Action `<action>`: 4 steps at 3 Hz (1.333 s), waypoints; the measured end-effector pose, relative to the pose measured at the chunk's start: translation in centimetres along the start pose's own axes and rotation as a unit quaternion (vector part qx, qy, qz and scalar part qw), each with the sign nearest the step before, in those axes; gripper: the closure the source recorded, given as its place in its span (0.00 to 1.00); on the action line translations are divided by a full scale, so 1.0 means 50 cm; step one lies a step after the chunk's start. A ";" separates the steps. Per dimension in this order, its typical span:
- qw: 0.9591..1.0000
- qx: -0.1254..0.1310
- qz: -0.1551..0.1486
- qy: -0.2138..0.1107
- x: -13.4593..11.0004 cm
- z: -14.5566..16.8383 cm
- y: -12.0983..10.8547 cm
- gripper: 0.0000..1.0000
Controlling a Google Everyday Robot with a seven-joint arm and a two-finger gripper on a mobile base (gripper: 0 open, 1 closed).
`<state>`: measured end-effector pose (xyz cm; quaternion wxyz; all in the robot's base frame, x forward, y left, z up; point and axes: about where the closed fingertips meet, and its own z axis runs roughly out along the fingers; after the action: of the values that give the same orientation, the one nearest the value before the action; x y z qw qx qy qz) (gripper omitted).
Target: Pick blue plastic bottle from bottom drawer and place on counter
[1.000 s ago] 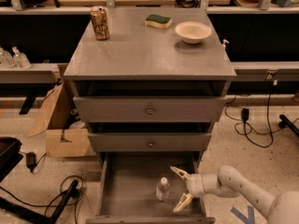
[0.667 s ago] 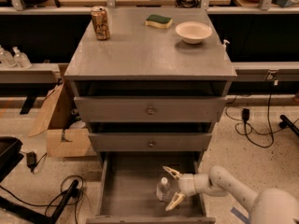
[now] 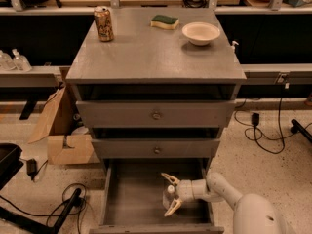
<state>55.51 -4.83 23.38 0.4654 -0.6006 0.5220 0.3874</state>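
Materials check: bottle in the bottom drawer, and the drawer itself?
Bottle: probably clear plastic, see-through body, white cap. Bottom drawer: looks like grey-painted wood, matte, flat boards. End effector is inside the drawer, fingers open either side of the bottle.

Cream gripper (image 3: pixel 165 195) in grey bottom drawer (image 3: pixel 131 199), around clear white-capped bottle (image 3: pixel 169 198) (gold-brown can (image 3: pixel 103 23) on grey counter (image 3: pixel 156 52)).

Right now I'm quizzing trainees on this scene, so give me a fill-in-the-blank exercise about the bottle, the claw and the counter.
1. The bottle is in the ___ drawer.
2. The claw, with a finger on either side of the bottle, is ___.
3. On the counter, the sponge lies between the can and the ___.
Missing words: bottom; open; bowl.
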 end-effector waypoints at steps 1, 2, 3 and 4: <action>1.000 -0.008 0.008 0.012 0.037 0.006 -0.024 0.14; 0.999 -0.019 0.023 0.037 0.067 -0.005 -0.039 0.40; 0.999 -0.020 0.024 0.037 0.068 -0.002 -0.039 0.61; 0.999 -0.022 0.024 0.036 0.068 0.003 -0.036 0.85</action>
<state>57.84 -5.54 20.39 0.4235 -0.6112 0.5446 0.3879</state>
